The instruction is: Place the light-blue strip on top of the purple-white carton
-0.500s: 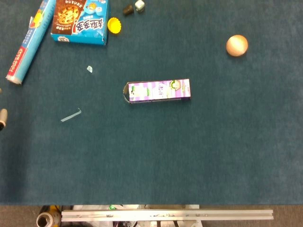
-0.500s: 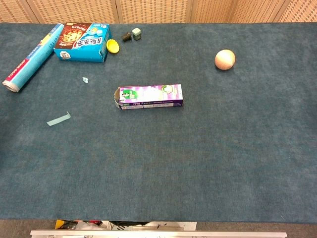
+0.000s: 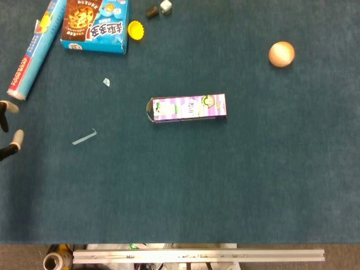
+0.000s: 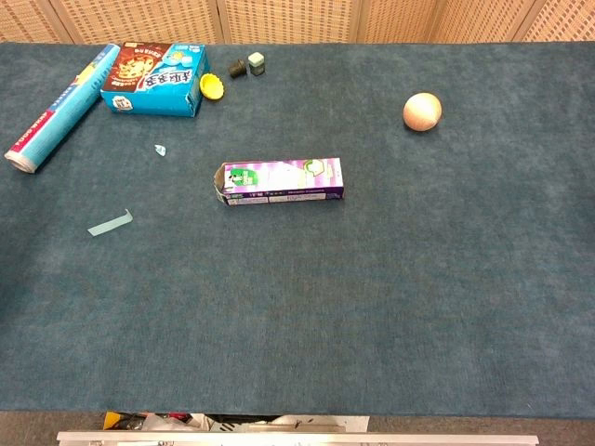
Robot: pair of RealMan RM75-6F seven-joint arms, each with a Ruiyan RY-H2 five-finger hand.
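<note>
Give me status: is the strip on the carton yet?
No. Done: nothing visible. The light-blue strip lies flat on the table, well to the left of the purple-white carton, which lies on its side with nothing on top. In hand: only the left hand shows, its fingers at the head view's left edge, apart and empty. Left: reach, pick up the strip, carry it over, lay it on the carton.

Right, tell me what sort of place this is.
Probably a lab or test bench rather than a home: a table under dark blue cloth, an aluminium rail along its near edge, and unrelated props laid out apart, such as a purple-white carton, a cookie box and a wooden ball.
</note>
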